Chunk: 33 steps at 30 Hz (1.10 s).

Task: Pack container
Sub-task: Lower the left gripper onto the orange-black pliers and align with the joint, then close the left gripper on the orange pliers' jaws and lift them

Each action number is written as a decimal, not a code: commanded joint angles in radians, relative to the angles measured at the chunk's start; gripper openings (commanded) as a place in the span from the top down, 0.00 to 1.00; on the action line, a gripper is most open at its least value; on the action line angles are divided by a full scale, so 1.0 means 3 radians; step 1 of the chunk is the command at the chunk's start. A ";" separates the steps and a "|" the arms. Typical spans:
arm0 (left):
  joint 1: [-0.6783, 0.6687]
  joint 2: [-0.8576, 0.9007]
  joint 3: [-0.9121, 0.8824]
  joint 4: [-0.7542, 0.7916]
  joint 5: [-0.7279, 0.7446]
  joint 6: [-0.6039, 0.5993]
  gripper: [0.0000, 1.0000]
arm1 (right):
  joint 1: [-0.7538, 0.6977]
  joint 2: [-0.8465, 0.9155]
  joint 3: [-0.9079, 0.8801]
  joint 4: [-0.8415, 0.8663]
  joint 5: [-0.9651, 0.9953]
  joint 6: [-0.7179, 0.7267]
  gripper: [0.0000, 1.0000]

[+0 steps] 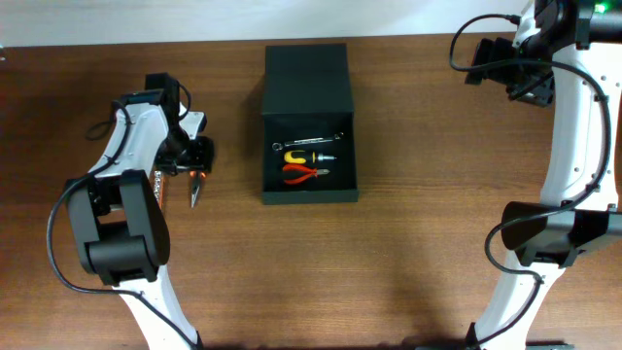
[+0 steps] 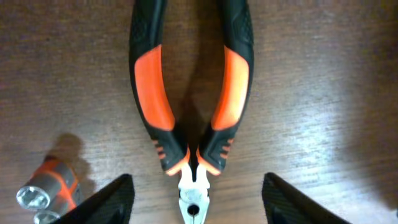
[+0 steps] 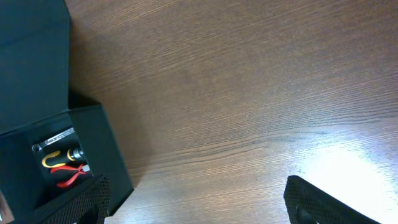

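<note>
Orange-handled pliers [image 2: 191, 118] lie below the left gripper [image 2: 196, 202], perhaps a socket [image 2: 46, 190] beside.

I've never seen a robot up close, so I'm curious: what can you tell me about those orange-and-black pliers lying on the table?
The pliers have black handles with orange grip pads and a bare metal head. They lie flat on the wooden table, left of the container, between the spread fingers of the left gripper, which doesn't touch them.

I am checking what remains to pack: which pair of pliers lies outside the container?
The orange-and-black pliers, lying on the table at the open left pincer. The smaller red-handled pliers lie inside the container, beside a wrench.
</note>
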 commanded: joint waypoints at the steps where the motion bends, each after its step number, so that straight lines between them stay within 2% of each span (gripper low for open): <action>1: -0.0003 0.0024 -0.0043 0.0062 -0.0022 -0.0022 0.24 | -0.0019 0.0029 -0.0003 -0.0020 0.0032 0.0018 0.11; 6: -0.0004 0.0158 -0.0043 0.0094 -0.0020 -0.0023 0.21 | -0.0019 0.0029 -0.0003 -0.0020 0.0032 0.0017 0.11; 18: -0.0004 0.0300 -0.0043 0.0099 -0.0023 0.0155 0.21 | -0.0019 0.0029 -0.0003 -0.0020 0.0032 0.0017 0.11; 20: -0.0004 0.0301 -0.0043 0.0117 -0.0023 0.0155 0.24 | -0.0019 0.0029 -0.0003 -0.0020 0.0032 0.0017 0.11; 21: -0.0004 0.0301 -0.0043 0.0123 -0.0020 0.0170 0.29 | -0.0019 0.0029 -0.0003 -0.0020 0.0032 0.0017 0.11; 24: -0.0004 0.0301 -0.0043 0.0127 -0.0022 0.0181 0.53 | -0.0019 0.0029 -0.0003 -0.0020 0.0032 0.0017 0.11; 29: -0.0004 0.0301 -0.0043 0.0127 -0.0022 0.0179 0.66 | -0.0019 0.0029 -0.0003 -0.0020 0.0032 0.0017 0.11; 31: -0.0004 0.0301 -0.0043 0.0130 -0.0022 0.0179 0.78 | -0.0019 0.0029 -0.0003 -0.0020 0.0032 0.0018 0.11; 32: -0.0004 0.0301 -0.0043 0.0140 -0.0020 0.0178 0.89 | -0.0019 0.0029 -0.0003 -0.0020 0.0032 0.0017 0.11; 33: -0.0004 0.0301 -0.0043 0.0148 -0.0020 0.0178 0.92 | -0.0019 0.0029 -0.0003 -0.0020 0.0032 0.0017 0.11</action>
